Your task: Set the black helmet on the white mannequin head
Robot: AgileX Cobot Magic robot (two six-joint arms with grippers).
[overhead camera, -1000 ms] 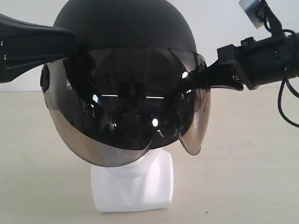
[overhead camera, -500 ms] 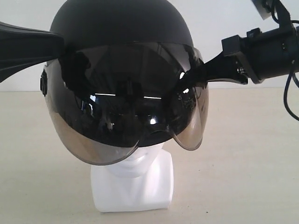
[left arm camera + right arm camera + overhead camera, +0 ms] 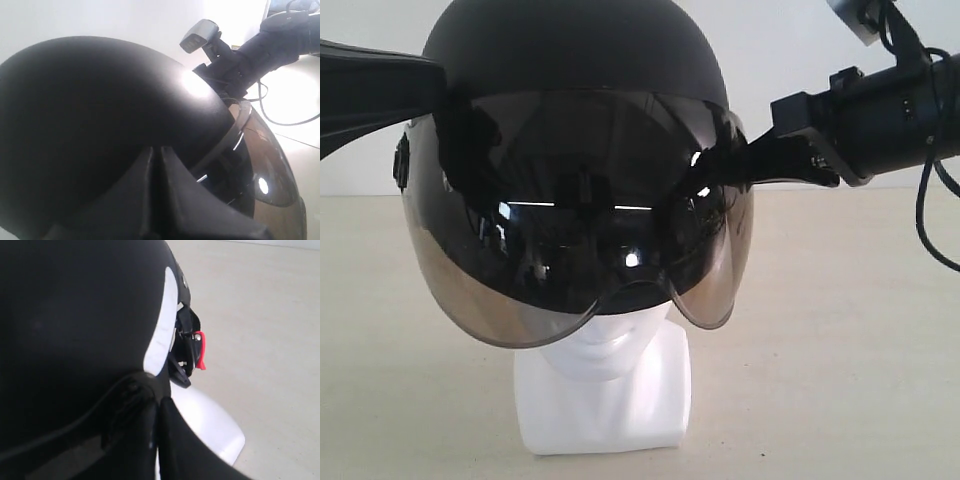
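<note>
The black helmet [image 3: 570,50] hangs over the white head [image 3: 605,400], hiding its upper face. It sits a little further left and higher than 1 second ago, so the mouth and chin now show under the visor [image 3: 560,240]. The left gripper [image 3: 156,156] and right gripper [image 3: 156,407], fingers pinched together, press against the helmet on opposite sides
</note>
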